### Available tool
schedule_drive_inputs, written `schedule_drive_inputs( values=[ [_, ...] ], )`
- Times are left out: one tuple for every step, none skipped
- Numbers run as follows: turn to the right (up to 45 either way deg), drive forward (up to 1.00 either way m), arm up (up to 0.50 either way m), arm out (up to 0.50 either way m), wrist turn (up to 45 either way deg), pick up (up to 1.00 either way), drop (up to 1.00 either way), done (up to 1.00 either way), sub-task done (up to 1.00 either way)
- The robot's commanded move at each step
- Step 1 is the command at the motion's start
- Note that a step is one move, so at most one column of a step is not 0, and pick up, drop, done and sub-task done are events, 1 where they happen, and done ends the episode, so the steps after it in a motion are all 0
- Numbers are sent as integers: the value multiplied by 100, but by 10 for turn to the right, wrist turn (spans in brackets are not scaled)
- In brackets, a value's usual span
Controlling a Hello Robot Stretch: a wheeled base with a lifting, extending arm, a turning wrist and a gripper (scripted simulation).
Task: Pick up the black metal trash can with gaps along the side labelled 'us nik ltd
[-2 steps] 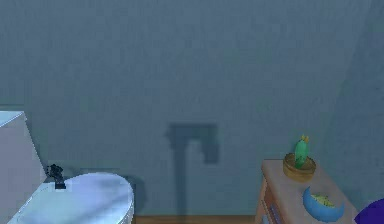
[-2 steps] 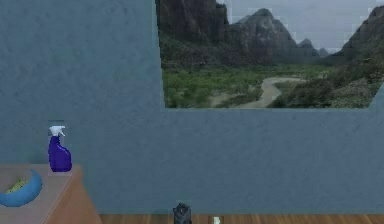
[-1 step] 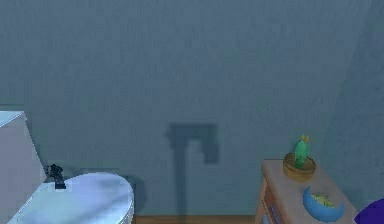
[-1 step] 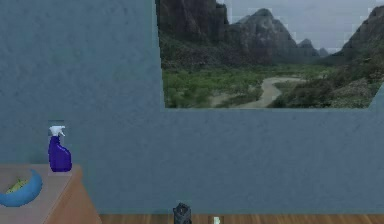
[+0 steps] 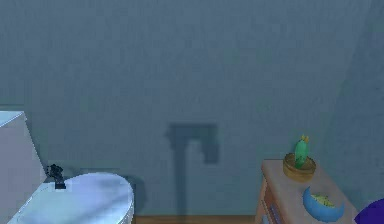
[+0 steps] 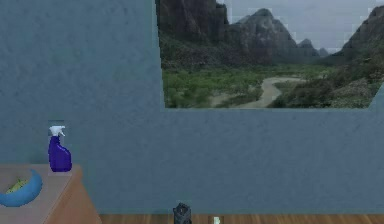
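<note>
Blue-grey walls [image 6: 80, 60] hem the robot close; turning could swing the claw [image 6: 181, 213], its state impossible to tell, into the left desk [image 6: 70, 195] and topple the spray bottle [image 6: 59, 150].

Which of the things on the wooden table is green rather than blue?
The potted plant, standing toward the far end of the table; the bowl and the spray bottle are both blue.

A small dark upright shape [image 6: 181, 213] sits low against the foot of the wall, on the strip of wooden floor, well to the right of the light brown wooden table [image 6: 70, 200]. It is too small to tell whether it is the black metal trash can; side gaps and label cannot be made out.
</note>
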Motion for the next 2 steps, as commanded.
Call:
schedule_drive_inputs(
  values=[
    [0, 0, 0, 0, 450, 0, 0, 0, 0],
    [0, 0, 0, 0, 420, 0, 0, 0, 0]
  ],
)
